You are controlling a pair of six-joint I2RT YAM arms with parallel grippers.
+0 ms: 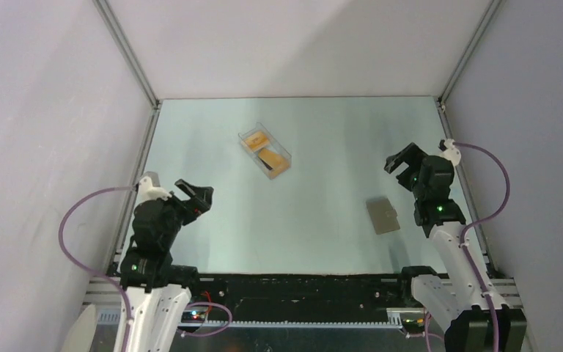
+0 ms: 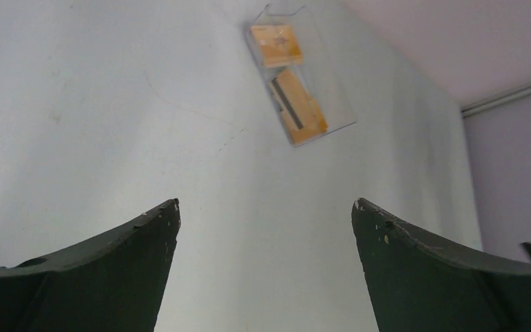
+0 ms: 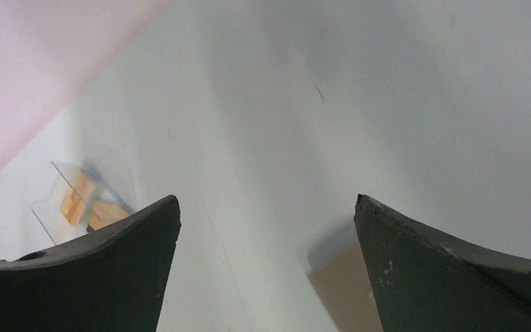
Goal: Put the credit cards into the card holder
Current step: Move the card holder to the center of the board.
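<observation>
A pale green worktop (image 1: pixel 308 198) walled on three sides, seen from above, with two robot arms mounted at its near edge.

The credit cards (image 1: pixel 265 152) are orange-gold and lie inside a clear box (image 1: pixel 284 155), which sits toward the far edge of the worktop, a little left of centre and turned at an angle. Two cards show through the box: one with a light patch at the box's far end, and one with a dark stripe at its near end.

The card holder (image 1: pixel 383 215) is a flat grey-taupe rectangle. It lies on its own on the worktop toward the right edge, closer to the near edge than the far one and well apart from the box.

The left tool (image 1: pixel 194 194) is raised near the left edge, fingers spread wide, holding nothing. It is well apart from the box. In its wrist view the tool (image 2: pixel 265 207) points across bare worktop, with the two cards (image 2: pixel 297 107) far ahead in their box (image 2: pixel 339 111).

The right tool (image 1: pixel 403 160) is raised near the right edge, just beyond the card holder's far side, also spread wide and empty. In its wrist view the tool (image 3: pixel 267 200) has a corner of the holder (image 3: pixel 342 290) at the bottom of the picture, beside the right-hand finger. The box (image 3: pixel 62 200) lies far off to the left.
</observation>
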